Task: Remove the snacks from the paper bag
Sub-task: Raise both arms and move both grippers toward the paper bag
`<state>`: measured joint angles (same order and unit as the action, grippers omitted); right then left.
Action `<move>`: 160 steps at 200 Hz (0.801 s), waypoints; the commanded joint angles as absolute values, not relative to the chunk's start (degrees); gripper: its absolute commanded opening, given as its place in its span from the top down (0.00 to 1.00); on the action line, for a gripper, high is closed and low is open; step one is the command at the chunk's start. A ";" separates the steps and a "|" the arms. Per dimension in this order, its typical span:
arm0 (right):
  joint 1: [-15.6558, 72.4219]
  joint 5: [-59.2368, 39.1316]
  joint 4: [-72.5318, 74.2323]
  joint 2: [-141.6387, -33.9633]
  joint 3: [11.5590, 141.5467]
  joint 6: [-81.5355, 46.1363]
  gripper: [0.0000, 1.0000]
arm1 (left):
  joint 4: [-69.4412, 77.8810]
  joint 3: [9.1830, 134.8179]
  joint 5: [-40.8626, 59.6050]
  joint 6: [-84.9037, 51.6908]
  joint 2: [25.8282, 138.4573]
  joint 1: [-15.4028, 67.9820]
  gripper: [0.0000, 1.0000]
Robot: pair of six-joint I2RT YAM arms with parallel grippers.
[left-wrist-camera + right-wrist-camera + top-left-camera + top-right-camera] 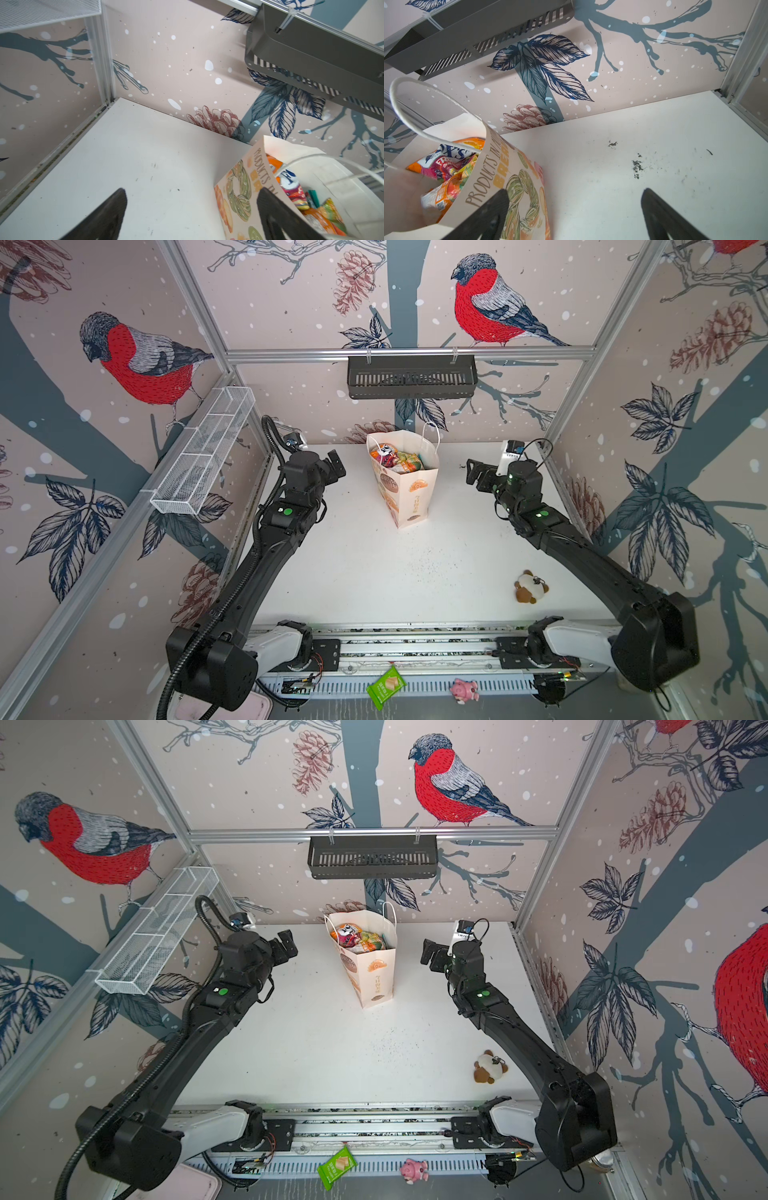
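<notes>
While the paper bag (409, 494) stands upright near the middle of the table's (365, 572) far edge, mouth open, the snacks (400, 460) sit heaped inside it. Left gripper (336, 466) hangs near the bag's left side, jaws spread wide, empty. Right gripper (473, 475) hangs near the bag's right side, jaws likewise spread, holding nothing.

I work in a robotics lab test cell: an aluminium frame (409, 353) boxes me in, its panels papered with bullfinch wallpaper (490, 302). My arm bases (284, 639) are bolted to a slotted rail (415, 649) at the edge of the white tabletop (353, 572), an exposed circuit board (297, 687) beside them, a black basket (411, 381) cable-tied to the frame.
</notes>
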<state>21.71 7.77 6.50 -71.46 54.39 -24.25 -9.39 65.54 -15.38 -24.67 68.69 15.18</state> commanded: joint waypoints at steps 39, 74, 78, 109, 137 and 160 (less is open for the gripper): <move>23.03 3.53 7.59 -69.54 54.05 -23.78 0.00 | -13.06 75.70 2.46 -28.82 77.37 14.20 0.08; 23.05 4.22 5.05 -66.44 53.06 -23.10 0.00 | -13.97 80.80 7.58 -30.87 82.28 13.73 0.16; 23.07 4.14 4.95 -65.89 52.72 -23.03 0.00 | -13.97 81.27 7.91 -31.13 82.82 13.46 0.16; 23.08 4.56 5.27 -61.97 49.61 -23.07 0.00 | -12.93 83.73 12.70 -33.30 87.23 10.73 0.18; 23.08 5.30 4.63 -60.08 48.10 -22.81 0.00 | -14.57 87.66 14.08 -32.18 92.35 10.11 0.20; 23.01 6.05 3.54 -59.83 47.98 -22.44 0.00 | -16.96 91.39 16.55 -30.45 96.59 10.10 0.22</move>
<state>23.03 4.64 4.34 -60.27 48.14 -23.57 -14.31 88.47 12.78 -32.01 93.67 10.28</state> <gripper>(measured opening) 0.996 0.796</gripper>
